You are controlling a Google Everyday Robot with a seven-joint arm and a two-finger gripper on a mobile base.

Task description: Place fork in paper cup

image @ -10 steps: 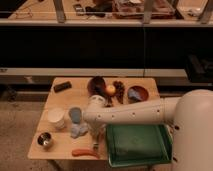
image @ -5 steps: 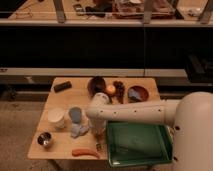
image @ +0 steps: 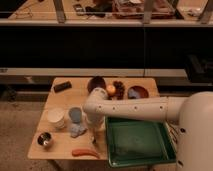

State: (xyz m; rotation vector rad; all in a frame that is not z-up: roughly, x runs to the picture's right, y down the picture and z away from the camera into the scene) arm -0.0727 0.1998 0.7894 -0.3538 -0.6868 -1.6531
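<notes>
The robot's white arm (image: 135, 107) is the largest item in view. It reaches from the lower right leftward over the wooden table (image: 57, 149) and bends down at a rounded wrist.

The green tray (image: 140, 142) occupies the table's front right corner, directly under the forearm.

The paper cup (image: 56, 118) stands upright near the table's left edge, well left of the wrist. We note a smaller blue-grey cup (image: 75, 114) just beside it on the right, between the paper cup and the arm.

At the rear of the table we find a dark bowl (image: 96, 82), a reddish dish (image: 137, 92), an orange fruit (image: 110, 89) and a flat black object (image: 62, 86).

At the front lie an orange sausage-shaped item (image: 85, 152), a small steel cup (image: 44, 139) and a crumpled blue-grey item (image: 77, 130).

The gripper (image: 93, 134) points straight down just off the tray's left rim, right of the crumpled item and above the sausage-shaped item. We cannot tell how far it is open.

The fork (image: 93, 142) shows only as a slim dark sliver directly beneath the gripper, at the tray's left rim. We cannot tell whether the gripper has hold of it or whether it rests on the table. It is well apart from the paper cup, to that cup's right and nearer the table's front edge.
</notes>
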